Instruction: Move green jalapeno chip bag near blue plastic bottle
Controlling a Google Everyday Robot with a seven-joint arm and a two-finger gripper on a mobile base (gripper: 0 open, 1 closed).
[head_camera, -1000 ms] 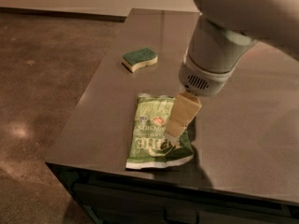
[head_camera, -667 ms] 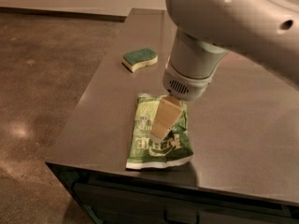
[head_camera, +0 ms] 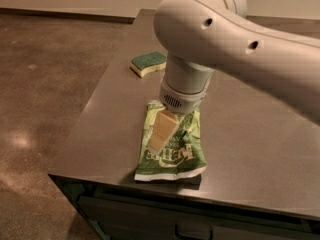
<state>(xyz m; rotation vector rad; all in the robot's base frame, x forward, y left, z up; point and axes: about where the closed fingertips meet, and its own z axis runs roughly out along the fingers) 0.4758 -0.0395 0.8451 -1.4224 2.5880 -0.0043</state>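
The green jalapeno chip bag (head_camera: 172,146) lies flat near the front edge of the dark table (head_camera: 250,134), its lettering facing up. My gripper (head_camera: 159,134) hangs from the white arm directly over the bag's left-centre, a cream finger (head_camera: 161,129) pointing down onto the foil. The blue plastic bottle is out of view.
A yellow sponge with a green top (head_camera: 148,63) lies at the table's far left side. The table's front edge (head_camera: 175,184) runs just below the bag, with a drawer handle (head_camera: 192,232) beneath. Brown floor (head_camera: 45,84) lies to the left.
The arm has swung left and forward, so the gripper moved from the bag's right side to over its left-centre. The bag has not moved.
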